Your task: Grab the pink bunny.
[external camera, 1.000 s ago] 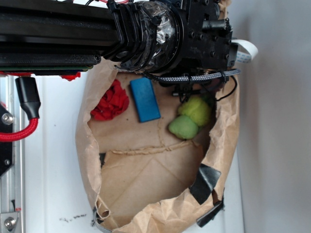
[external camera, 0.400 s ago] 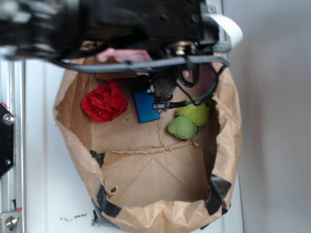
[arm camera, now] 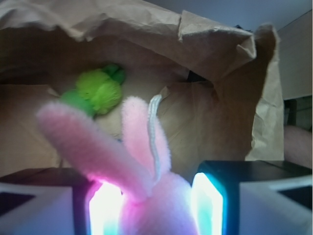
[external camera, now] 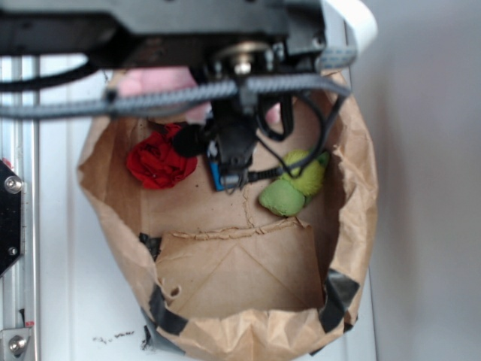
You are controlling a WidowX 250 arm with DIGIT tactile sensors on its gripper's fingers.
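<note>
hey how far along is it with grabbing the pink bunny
Reaching the toy looks done: in the wrist view the pink bunny sits between the lit fingers of the pincer, ears pointing up. In hand: closing; a firm grip can't be confirmed. Left: lifting it out of the paper bag, away from the green plush toy.

Overhead exterior view, close wrist view, both on paper bag (external camera: 353, 226).

text: none readable | labels: none | brands: none | numbers: none | signs: none
</note>
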